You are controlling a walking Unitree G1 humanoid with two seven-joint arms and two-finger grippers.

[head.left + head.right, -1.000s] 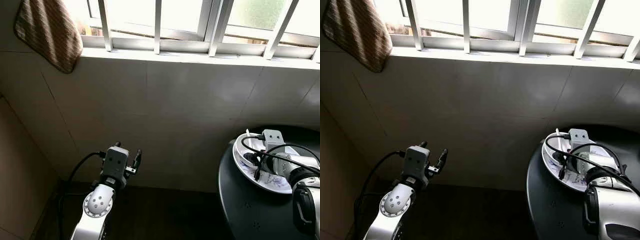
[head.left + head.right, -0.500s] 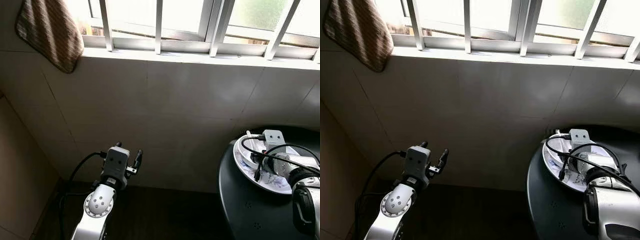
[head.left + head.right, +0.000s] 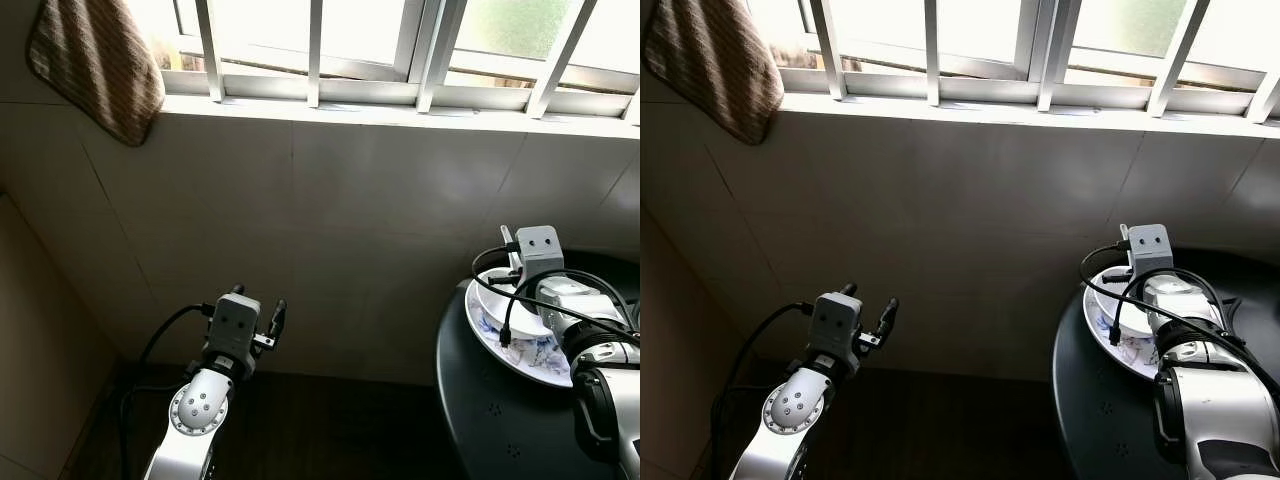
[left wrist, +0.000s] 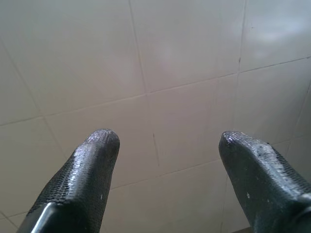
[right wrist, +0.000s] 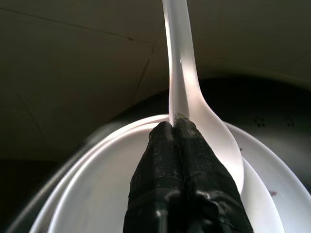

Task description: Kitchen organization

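Two grippers are in view, and no brand, label or writing can be read on anything around them. At the right, the right gripper (image 5: 175,127) has its black fingers pressed together on a white plastic soup spoon (image 5: 187,92), pinching it where the handle widens into the bowl; the handle runs on past the fingertips toward the tiled wall (image 3: 370,210). In the head views the spoon's handle (image 3: 508,240) sticks up just beside the gripper's grey camera block. Spoon and gripper sit over a stack of white dishes: a white bowl (image 5: 97,189) nested on a white plate with a blue pattern (image 3: 520,350), which rests near the edge of a round dark table (image 3: 490,410) close to the wall.

At the left, the left gripper (image 4: 163,145) hangs lower down, well apart from the table, its two textured black fingers (image 4: 82,174) spread wide with nothing between them, pointed at the pale tiles. Above, a white barred window (image 3: 400,50) runs along the wall, and a brown striped cloth (image 3: 95,60) hangs at its left corner.
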